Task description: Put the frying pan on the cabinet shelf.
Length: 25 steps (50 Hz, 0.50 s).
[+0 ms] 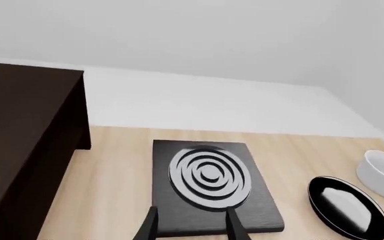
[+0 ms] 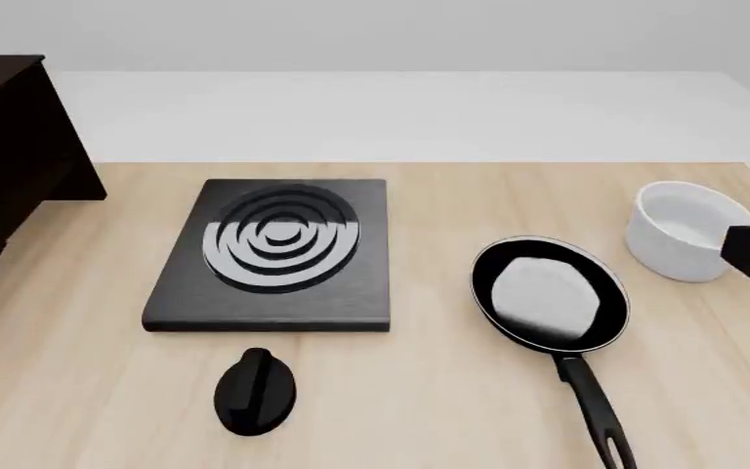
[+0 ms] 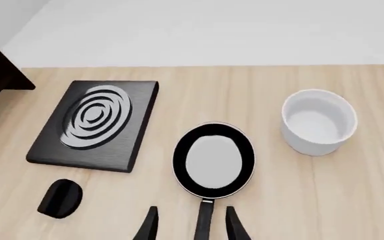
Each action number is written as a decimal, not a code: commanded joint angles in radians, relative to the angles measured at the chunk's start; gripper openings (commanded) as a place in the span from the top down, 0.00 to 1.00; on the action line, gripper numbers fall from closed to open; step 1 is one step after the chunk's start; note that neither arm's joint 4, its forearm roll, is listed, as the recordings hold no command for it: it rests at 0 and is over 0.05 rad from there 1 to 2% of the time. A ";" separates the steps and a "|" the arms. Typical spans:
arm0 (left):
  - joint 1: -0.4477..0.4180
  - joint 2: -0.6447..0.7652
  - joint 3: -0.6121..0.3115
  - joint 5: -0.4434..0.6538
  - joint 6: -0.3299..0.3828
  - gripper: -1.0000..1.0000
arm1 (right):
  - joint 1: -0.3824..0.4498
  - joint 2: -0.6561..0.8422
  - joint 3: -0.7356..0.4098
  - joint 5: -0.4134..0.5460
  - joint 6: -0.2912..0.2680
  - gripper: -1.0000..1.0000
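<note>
Black frying pan [image 2: 550, 293] sits on the wooden bench [image 2: 453, 401], between the stove plate [image 2: 274, 256] and white bowl [image 2: 683, 231]. We see the right tool [image 3: 191, 225] open, fingers off to the right of the handle, apparently not touching. Left tool [image 1: 190, 226] open, empty, left of the stove plate. Dark cabinet [image 2: 11, 137] at far left.

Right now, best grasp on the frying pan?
Grip the frying pan by its long handle, which points back toward the arms. Come from the near side with the right pincer: it is open but not yet at the handle. The round rim looks too wide to pinch.
</note>
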 commanded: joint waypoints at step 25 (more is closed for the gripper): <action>-0.055 -0.014 0.019 0.007 -0.016 0.00 | -0.008 0.375 0.210 -0.045 -0.083 0.00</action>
